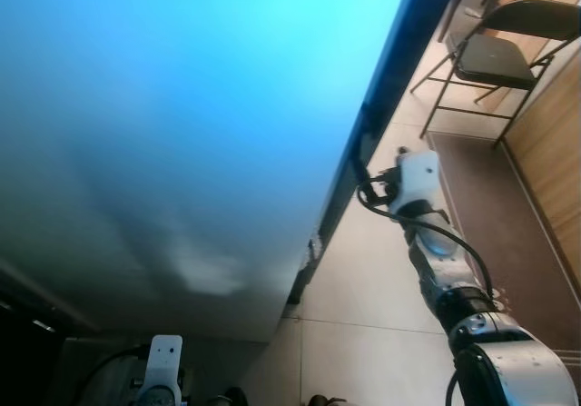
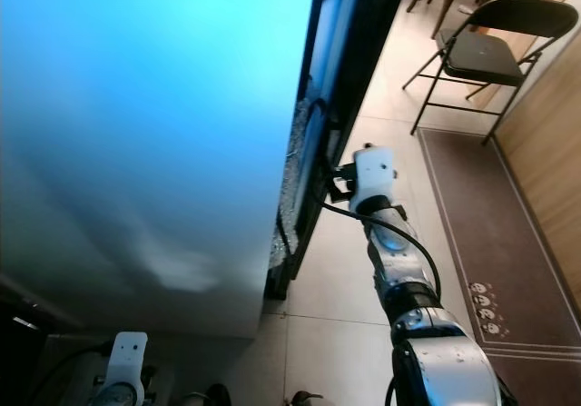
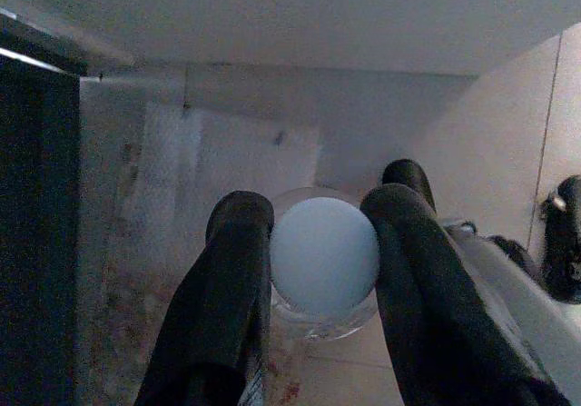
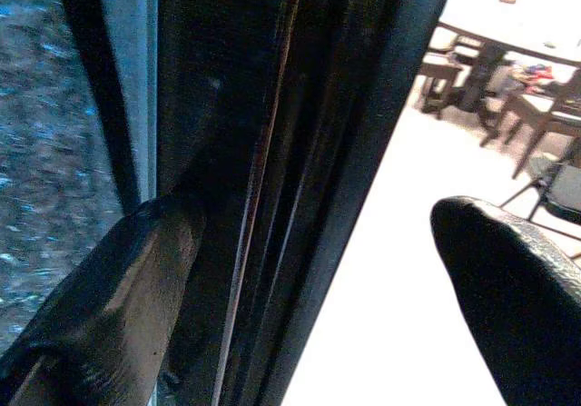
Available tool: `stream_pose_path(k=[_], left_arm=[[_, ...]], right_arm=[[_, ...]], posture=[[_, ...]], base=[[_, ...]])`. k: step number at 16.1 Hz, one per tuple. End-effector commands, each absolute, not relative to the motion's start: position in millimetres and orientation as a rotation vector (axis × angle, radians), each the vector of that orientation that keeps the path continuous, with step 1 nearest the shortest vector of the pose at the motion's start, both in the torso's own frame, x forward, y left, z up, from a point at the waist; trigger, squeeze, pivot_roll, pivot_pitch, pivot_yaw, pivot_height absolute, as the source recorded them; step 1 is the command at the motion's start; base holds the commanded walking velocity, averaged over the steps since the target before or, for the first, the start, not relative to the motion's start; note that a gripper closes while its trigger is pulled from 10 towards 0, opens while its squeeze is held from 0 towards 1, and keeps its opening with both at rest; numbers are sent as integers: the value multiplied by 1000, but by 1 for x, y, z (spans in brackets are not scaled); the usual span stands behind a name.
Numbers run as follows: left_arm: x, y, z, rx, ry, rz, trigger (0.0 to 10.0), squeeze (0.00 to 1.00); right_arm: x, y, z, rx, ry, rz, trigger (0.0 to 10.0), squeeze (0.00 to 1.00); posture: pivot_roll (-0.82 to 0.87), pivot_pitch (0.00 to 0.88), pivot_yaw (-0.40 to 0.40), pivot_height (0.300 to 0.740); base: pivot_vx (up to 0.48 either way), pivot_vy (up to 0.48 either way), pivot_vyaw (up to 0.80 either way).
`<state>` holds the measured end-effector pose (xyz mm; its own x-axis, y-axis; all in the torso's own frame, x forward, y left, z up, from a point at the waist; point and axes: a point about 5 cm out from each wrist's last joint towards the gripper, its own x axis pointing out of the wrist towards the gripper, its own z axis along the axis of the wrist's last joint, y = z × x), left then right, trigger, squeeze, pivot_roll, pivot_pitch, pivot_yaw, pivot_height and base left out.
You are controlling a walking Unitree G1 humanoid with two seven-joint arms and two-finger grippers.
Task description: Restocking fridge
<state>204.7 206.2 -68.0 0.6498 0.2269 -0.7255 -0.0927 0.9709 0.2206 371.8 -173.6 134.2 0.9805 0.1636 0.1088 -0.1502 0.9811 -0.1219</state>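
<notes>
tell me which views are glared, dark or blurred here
Eye views: the fridge door is a featureless blue glow, shading to grey lower down. Left wrist view: dim but sharp, left gripper shut on a clear bottle with a white cap. Right wrist view: right gripper fingers loom soft, and the floor beyond is blown out white.

Glossy fridge door [image 1: 182, 133], matt white bottle cap, smooth floor tiles [image 1: 372, 270]
</notes>
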Motion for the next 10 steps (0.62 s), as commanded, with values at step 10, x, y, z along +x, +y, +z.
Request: stream_pose_path(k=[10], left_arm=[[179,216,-81,174,949,168,10000,0]], right_arm=[[340,-243,98,-92,-26,-213,10000,0]], posture=[[-121,171,-85,740]], base=[[0,0,0]])
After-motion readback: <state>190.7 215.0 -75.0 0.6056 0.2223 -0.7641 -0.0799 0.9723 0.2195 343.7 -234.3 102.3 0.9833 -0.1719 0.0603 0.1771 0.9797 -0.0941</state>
